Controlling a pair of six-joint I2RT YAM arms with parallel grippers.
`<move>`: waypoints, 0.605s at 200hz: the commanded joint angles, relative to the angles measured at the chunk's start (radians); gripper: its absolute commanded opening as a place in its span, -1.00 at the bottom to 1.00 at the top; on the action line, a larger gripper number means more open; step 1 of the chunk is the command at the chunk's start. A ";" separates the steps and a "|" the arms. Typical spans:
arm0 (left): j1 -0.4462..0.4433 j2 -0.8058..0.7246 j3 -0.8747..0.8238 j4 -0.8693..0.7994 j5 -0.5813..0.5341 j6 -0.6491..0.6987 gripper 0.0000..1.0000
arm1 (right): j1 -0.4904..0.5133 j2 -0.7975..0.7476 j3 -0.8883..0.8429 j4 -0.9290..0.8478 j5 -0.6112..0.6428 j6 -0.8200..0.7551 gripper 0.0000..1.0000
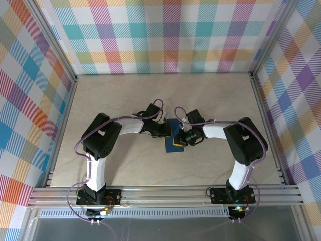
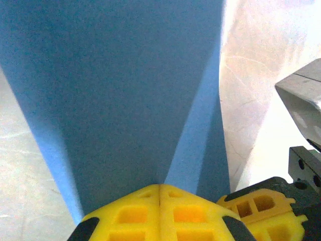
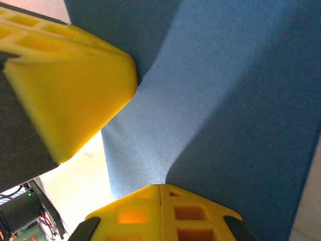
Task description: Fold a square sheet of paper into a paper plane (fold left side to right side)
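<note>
Top external view: sheet [image 1: 170, 146] at the table's [image 1: 125, 100] centre. Left gripper [image 2: 159, 208] and right gripper [image 3: 160, 211], both closed and empty, rest their tips on it. Step: probably creasing; next, firm pressure without shifting the sheet.

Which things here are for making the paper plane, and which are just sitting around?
For the job:
- blue square sheet of paper
- left pincer, shut on it
- right pincer, shut on it

Just there:
- table
- checked walls
- metal rail
</note>
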 commanded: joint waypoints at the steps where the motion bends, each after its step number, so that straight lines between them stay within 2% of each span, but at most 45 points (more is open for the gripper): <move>1: 0.019 0.025 0.013 0.001 -0.038 0.017 -1.00 | 0.004 0.071 -0.026 -0.149 0.184 -0.039 -1.00; 121: 0.098 0.080 0.118 -0.028 -0.093 0.050 -1.00 | 0.003 0.093 -0.026 -0.156 0.206 -0.052 -1.00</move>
